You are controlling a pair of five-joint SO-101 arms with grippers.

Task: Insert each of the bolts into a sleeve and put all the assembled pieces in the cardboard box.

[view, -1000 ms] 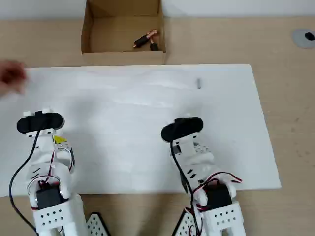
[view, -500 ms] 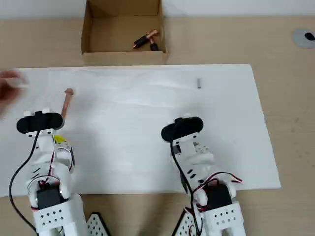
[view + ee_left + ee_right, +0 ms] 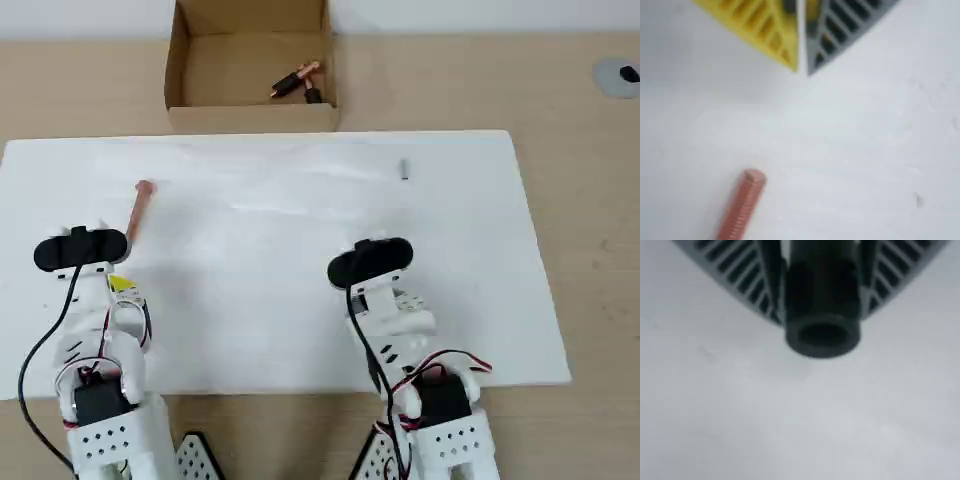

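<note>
White printed arms [image 3: 105, 420] w/ black motors, red/black cables (left end effector [image 3: 802, 70] yellow + grey, ribbed).

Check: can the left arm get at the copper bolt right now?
Probably yes: the copper bolt lies loose just ahead of the left gripper, nothing between them, though its jaws are shut.

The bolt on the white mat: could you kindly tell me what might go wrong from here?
1. The bolt lies loose on the mat; it may roll away if the shut left gripper nudges it before opening.
2. The right gripper holds the sleeve by its sides; a slightly tilted bolt could miss the bore or push the sleeve out of the grip.
</note>
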